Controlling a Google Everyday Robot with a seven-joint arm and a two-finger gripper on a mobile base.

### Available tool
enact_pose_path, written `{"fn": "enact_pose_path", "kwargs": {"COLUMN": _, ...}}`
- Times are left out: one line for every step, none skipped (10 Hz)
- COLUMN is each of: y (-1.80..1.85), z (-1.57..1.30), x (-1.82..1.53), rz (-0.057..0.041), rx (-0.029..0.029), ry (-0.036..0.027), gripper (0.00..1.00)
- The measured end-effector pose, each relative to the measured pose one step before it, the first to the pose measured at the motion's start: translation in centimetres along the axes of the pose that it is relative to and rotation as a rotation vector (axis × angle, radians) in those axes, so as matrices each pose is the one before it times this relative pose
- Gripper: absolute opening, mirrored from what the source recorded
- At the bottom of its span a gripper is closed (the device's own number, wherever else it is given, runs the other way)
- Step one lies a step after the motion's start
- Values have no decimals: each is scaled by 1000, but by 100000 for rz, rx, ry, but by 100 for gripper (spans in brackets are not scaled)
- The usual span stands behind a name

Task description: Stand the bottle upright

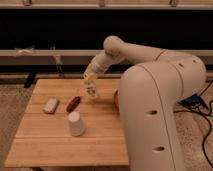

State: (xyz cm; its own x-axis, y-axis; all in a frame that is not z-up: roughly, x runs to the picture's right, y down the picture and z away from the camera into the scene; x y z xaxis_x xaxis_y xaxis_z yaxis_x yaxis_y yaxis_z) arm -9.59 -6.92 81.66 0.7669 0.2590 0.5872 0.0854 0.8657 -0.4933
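Here a pale wooden-plank tabletop (50, 145) stands on a speckled floor before a dark wall crossed by light horizontal rails; cables lie on the floor at the right. The robot's big white arm fills the right side and reaches left over the back half of the tabletop.

The end effector (92, 92) hangs well above the wood, behind the dark red oblong thing (73, 103), with its fingers shut and nothing between them.

One bottle (50, 105) lies on its side near the left edge of the tabletop, well apart from the end effector. Its long axis runs flat along the surface, slanting from front-left to back-right; which end carries the cap seems uncertain from this view.

Counted: one bottle, one dark red oblong thing just right of it, and one white cup (76, 124), upside down, in front of both.
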Motion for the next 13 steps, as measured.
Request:
{"fn": "enact_pose_path", "kwargs": {"y": -31, "z": -114, "x": 230, "rz": 1053, "rx": 500, "ry": -1007, "gripper": 0}}
{"fn": "enact_pose_path", "kwargs": {"y": 71, "z": -80, "x": 423, "rz": 1714, "rx": 741, "ry": -1542, "gripper": 0}}
{"fn": "enact_pose_path", "kwargs": {"y": 16, "z": -102, "x": 228, "rz": 1140, "rx": 656, "ry": -1389, "gripper": 0}}
{"fn": "enact_pose_path", "kwargs": {"y": 18, "z": -138, "x": 390, "rz": 1311, "rx": 608, "ry": -1217, "gripper": 0}}
{"fn": "enact_pose_path", "kwargs": {"y": 7, "z": -79, "x": 282, "rz": 1144, "rx": 490, "ry": -1182, "gripper": 0}}
{"fn": "enact_pose_path", "kwargs": {"y": -8, "z": -108, "x": 385, "rz": 1579, "rx": 596, "ry": -1543, "gripper": 1}}
{"fn": "enact_pose_path", "kwargs": {"y": 29, "z": -42, "x": 328, "rz": 992, "rx": 280, "ry": -712, "gripper": 5}}
{"fn": "enact_pose_path", "kwargs": {"y": 69, "z": 37, "x": 368, "rz": 1159, "rx": 246, "ry": -932, "gripper": 16}}
{"fn": "enact_pose_path", "kwargs": {"y": 134, "z": 164, "x": 272, "rz": 781, "rx": -66, "ry": -704, "gripper": 27}}
{"fn": "enact_pose_path", "kwargs": {"y": 116, "z": 85, "x": 268, "rz": 651, "rx": -70, "ry": -514, "gripper": 36}}
{"fn": "enact_pose_path", "kwargs": {"y": 74, "z": 13, "x": 183, "rz": 439, "rx": 7, "ry": -347, "gripper": 44}}
{"fn": "enact_pose_path", "kwargs": {"y": 150, "z": 53, "x": 154, "rz": 513, "rx": -107, "ry": -482, "gripper": 56}}
{"fn": "enact_pose_path", "kwargs": {"y": 154, "z": 61, "x": 84, "rz": 602, "rx": -217, "ry": -393, "gripper": 66}}
